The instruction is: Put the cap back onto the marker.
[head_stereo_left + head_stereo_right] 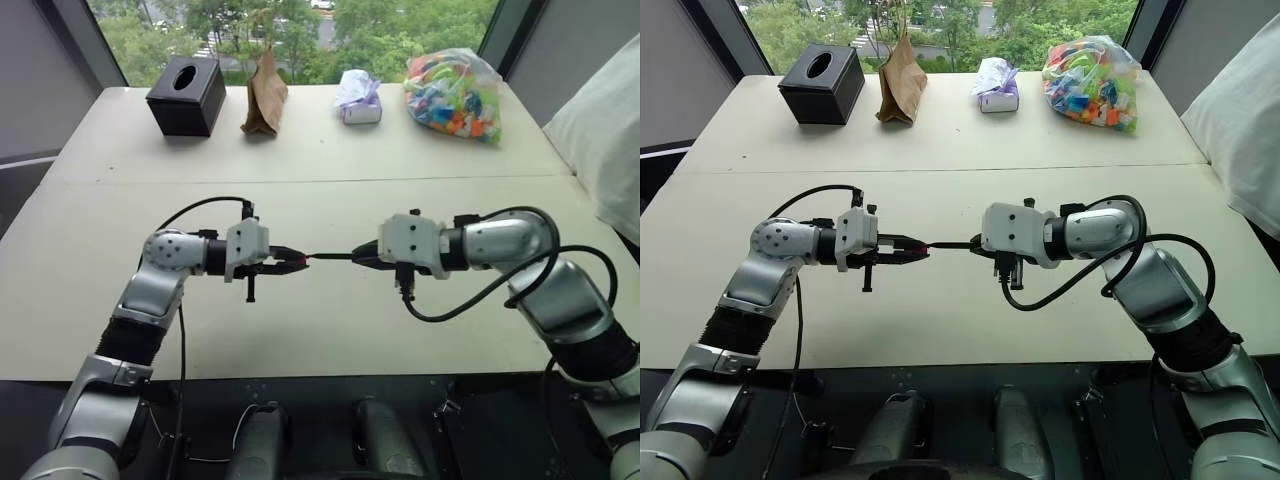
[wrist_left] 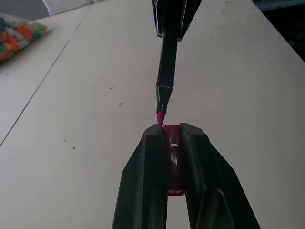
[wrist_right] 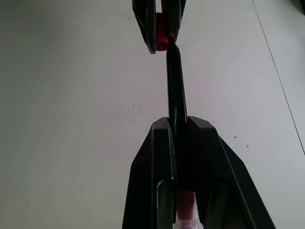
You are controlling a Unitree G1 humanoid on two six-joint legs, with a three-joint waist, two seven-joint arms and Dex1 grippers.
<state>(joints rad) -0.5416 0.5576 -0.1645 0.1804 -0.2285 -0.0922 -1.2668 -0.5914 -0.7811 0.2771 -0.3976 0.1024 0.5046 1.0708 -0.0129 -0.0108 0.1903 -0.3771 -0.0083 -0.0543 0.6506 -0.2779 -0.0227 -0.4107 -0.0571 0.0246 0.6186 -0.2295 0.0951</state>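
Note:
Above the middle of the table, my left gripper (image 1: 296,262) is shut on the cap (image 2: 172,155), a small red-pink cylinder squeezed between its black fingers (image 2: 147,181). Facing it from the right, my right gripper (image 1: 362,257) is shut on the marker (image 1: 333,257), a thin dark stick held level. The marker's pink tip (image 2: 160,117) sits right at the cap's open mouth, slightly off to one side against a finger's edge. In the right wrist view the marker (image 3: 176,90) runs from my right gripper (image 3: 180,125) straight to the cap (image 3: 161,32).
Along the far edge of the table (image 1: 320,330) stand a black tissue box (image 1: 187,95), a brown paper bag (image 1: 265,95), a small white tissue pack (image 1: 359,97) and a clear bag of colourful pieces (image 1: 455,95). A white cloth (image 1: 610,130) lies at the right.

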